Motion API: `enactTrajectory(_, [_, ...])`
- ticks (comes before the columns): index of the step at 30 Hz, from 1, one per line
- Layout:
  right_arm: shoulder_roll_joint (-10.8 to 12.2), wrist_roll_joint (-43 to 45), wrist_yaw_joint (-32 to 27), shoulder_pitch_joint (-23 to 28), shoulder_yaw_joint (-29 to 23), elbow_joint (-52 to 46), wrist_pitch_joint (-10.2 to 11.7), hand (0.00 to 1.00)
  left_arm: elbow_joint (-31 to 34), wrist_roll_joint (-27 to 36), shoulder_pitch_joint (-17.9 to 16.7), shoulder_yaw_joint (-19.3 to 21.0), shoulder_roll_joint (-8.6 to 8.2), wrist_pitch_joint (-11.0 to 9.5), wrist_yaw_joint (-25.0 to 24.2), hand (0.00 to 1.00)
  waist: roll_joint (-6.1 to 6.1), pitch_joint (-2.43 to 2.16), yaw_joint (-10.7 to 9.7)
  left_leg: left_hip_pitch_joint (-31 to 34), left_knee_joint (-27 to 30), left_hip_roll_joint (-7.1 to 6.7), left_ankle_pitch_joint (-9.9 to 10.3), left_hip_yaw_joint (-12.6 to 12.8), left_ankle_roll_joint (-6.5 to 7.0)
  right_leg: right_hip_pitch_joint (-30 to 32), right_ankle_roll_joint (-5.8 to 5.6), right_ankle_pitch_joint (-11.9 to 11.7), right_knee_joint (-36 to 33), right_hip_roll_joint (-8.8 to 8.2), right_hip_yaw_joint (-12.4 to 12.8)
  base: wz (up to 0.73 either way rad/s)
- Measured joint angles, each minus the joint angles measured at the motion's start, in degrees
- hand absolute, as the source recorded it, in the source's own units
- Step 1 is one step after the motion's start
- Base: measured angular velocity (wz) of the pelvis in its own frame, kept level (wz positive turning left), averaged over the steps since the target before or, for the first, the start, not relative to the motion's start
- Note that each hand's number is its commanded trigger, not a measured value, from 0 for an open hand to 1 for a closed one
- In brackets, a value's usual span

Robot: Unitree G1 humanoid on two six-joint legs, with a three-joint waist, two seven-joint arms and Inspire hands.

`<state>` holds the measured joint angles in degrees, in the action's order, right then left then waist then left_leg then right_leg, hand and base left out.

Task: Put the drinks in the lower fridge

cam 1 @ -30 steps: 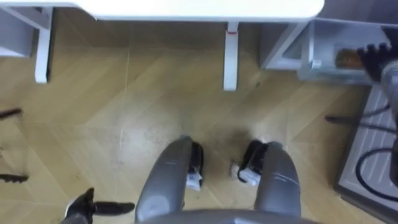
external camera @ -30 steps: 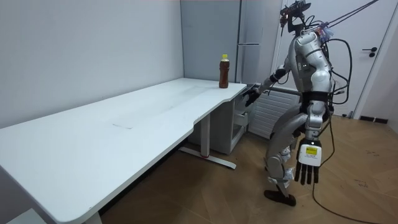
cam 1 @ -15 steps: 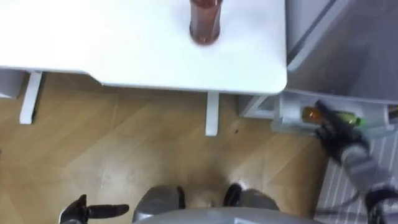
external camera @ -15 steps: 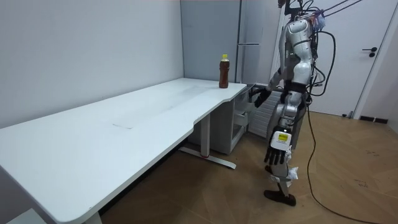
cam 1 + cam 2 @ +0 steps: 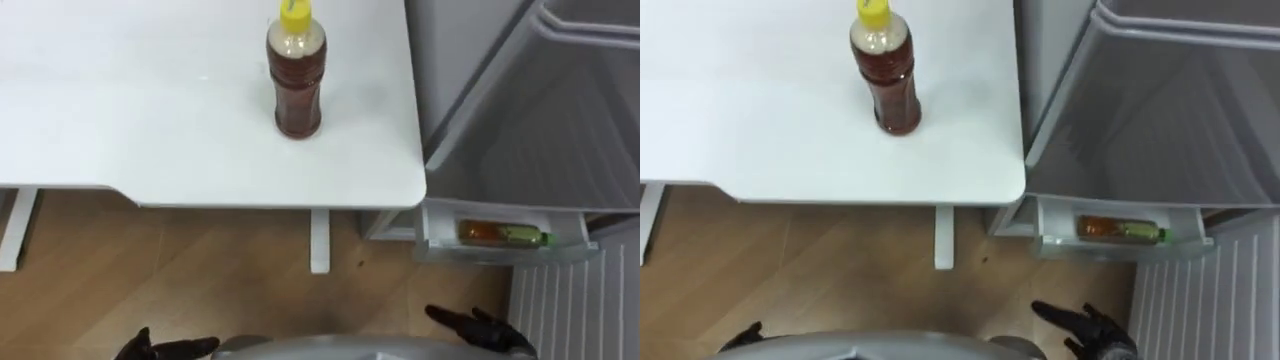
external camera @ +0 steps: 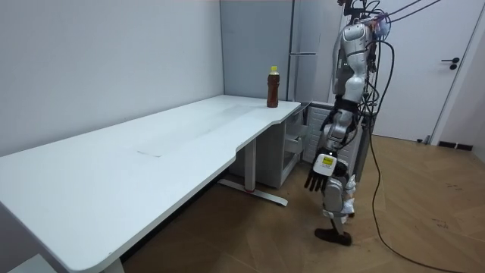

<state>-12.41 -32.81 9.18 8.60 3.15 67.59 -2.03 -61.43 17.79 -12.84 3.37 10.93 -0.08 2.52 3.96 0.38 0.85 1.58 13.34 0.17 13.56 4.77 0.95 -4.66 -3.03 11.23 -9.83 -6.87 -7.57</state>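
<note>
A brown drink bottle with a yellow cap (image 5: 296,75) stands upright on the white table (image 5: 150,150), near its right corner; the room view has this bottle (image 6: 273,86) too. A second bottle (image 5: 503,234) lies on its side in the open lower fridge compartment (image 5: 500,252), right of the table. My right hand (image 5: 480,328) hangs open low at the right, well below that compartment and holding nothing. My left hand (image 5: 165,347) is open and empty at the lower left. In the room view I stand upright at the table's corner by the fridge, left hand (image 6: 320,173) hanging.
The grey fridge (image 5: 530,110) rises right of the table, its upper door shut. The open lower fridge door is at the lower right. A table leg (image 5: 319,240) stands on the wooden floor ahead. A shut door (image 6: 455,68) lies behind me.
I have straightened up from a bend, and my view has risen from the floor to the table. My right hand has drawn back from the fridge compartment, leaving the lying bottle there.
</note>
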Motion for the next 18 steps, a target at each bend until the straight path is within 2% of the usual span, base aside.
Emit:
enactTrajectory(1, [0.6,3.7,-0.4,0.0,-0.1,1.6,-0.7,0.0,0.0,0.0,-0.2,0.0,-0.24,0.1,0.7,0.0,0.19,-0.68,0.9,-1.3,-1.3,-0.73,-1.6,1.3,0.58,0.3,-0.73,-0.1,0.1,-0.31,-0.9,0.48])
enactTrajectory(2, [0.8,5.7,-0.4,-0.4,-0.1,2.3,-0.9,0.0,-0.2,0.0,-0.3,0.0,-0.27,0.2,1.2,0.0,0.39,-0.48,1.6,-1.9,-1.5,-0.84,-1.7,1.7,0.65,0.2,-0.83,-0.1,0.2,-0.3,-1.5,-0.29])
enactTrajectory(3, [1.4,8.1,-0.4,-1.1,-0.1,3.1,-1.1,0.0,-0.5,-0.2,-0.7,0.1,-0.24,0.7,2.0,0.0,0.24,-0.12,3.0,-3.0,-1.9,-0.87,-1.7,0.4,0.67,-0.1,-0.81,-0.2,0.4,-0.16,-3.5,-0.53])
enactTrajectory(4, [1.8,9.6,-0.4,-1.5,0.0,3.7,-1.1,0.0,-1.1,-0.8,-1.2,0.3,-0.26,1.5,2.5,0.0,0.18,-0.17,3.7,-3.8,-1.9,-0.83,-1.7,-1.8,0.67,-0.8,-0.53,-1.1,1.3,0.28,-4.7,-0.51])
enactTrajectory(6, [1.6,11.4,-0.5,-1.8,0.1,3.8,-1.2,0.0,-1.6,-2.2,-1.5,0.3,-0.42,2.8,3.0,0.0,-0.15,0.04,3.4,-3.9,-2.1,-1.2,-1.6,-2.7,0.61,-2.0,-0.92,-2.1,2.4,0.34,-5.6,-0.11])
enactTrajectory(7, [1.5,12.0,-0.7,-1.9,0.1,4.0,-1.4,0.0,-1.6,-2.5,-1.5,0.3,-0.75,3.0,3.1,0.0,-0.44,0.25,2.5,-3.8,-2.3,-1.59,-1.6,-2.4,0.61,-2.1,-0.97,-2.1,2.4,0.28,-6.1,0.17])
enactTrajectory(9, [1.6,12.0,-0.7,-2.5,-0.3,4.7,-1.7,0.0,-1.6,-3.2,-0.8,0.4,-1.08,3.1,3.1,0.0,-0.84,0.41,2.3,-3.8,-2.6,-1.67,-1.6,-2.3,0.62,-1.7,-1.31,-1.9,2.4,0.19,-6.5,0.09])
enactTrajectory(14, [1.6,13.2,-0.4,-3.8,-0.3,6.0,-1.8,0.0,-1.5,-4.7,1.0,0.4,-1.55,3.9,3.3,0.0,-1.58,0.38,2.3,-3.2,-2.5,-1.6,-1.5,-2.5,0.72,-1.3,-1.63,-1.7,2.1,0.23,-6.7,-0.05])
enactTrajectory(18, [1.5,13.7,-0.7,-4.4,-0.5,5.9,-1.9,0.0,-1.5,-4.9,1.3,0.4,-1.72,3.9,3.3,0.0,-2.14,0.37,1.2,-2.7,-1.7,-1.45,-1.5,-2.4,0.7,-1.3,-1.62,-1.7,1.0,0.24,-6.8,0.0])
